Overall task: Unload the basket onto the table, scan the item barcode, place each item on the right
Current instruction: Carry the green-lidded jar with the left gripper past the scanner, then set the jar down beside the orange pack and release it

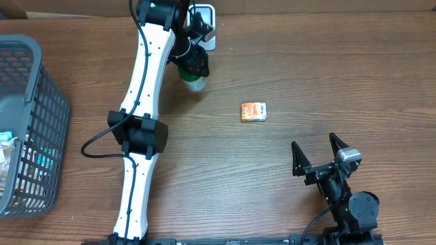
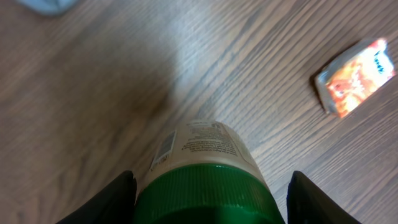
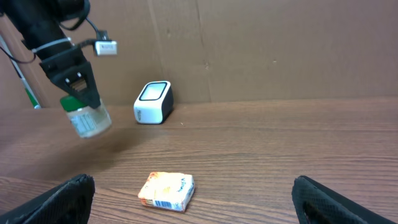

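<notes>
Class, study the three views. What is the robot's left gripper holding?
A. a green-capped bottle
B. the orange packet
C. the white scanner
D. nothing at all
A: the left gripper has its fingers on either side of the cap of the green-capped bottle. The right wrist view shows the bottle lifted off the table, where the orange packet lies and the white scanner stands untouched.

The left gripper grips a green-capped jar aloft; scanner behind; orange packet nearer.
</notes>
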Robot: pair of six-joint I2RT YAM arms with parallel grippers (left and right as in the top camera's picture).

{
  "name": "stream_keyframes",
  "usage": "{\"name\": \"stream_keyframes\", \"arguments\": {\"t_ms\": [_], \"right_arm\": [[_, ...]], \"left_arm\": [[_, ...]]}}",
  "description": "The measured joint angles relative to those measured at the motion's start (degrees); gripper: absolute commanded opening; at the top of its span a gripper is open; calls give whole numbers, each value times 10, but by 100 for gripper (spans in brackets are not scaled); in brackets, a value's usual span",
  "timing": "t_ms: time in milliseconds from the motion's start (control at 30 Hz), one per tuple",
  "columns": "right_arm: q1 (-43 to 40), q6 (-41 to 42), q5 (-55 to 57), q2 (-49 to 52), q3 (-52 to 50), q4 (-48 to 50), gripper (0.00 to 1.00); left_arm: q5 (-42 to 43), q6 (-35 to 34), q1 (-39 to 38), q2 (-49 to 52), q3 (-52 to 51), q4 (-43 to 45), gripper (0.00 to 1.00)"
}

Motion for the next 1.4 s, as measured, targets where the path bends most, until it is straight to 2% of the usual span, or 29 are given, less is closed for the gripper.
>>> {"name": "stream_keyframes", "arguments": {"t_ms": [400,733,933,1033,1133,1267,1400], "right_arm": [[0,0,0,0,0,0,100],[0,0,0,0,0,0,100],[0,0,0,0,0,0,100],[0,0,0,0,0,0,100],[0,0,0,0,0,0,100],[0,0,0,0,0,0,100],[0,0,0,0,0,0,100]], "left_arm": [[-14,-32,-26,1,-139,0,30],[-44,-36,-105,1,-154,0,33],[-49,-35,-111,1,-154,6,33],[-48,-35,-111,1,-154,15,36],[-44,-36,-113,1,-154,20,49],[-34,-35,-114,1,-154,21,58],[-22,-35,-114,1,-154,21,63]]}}
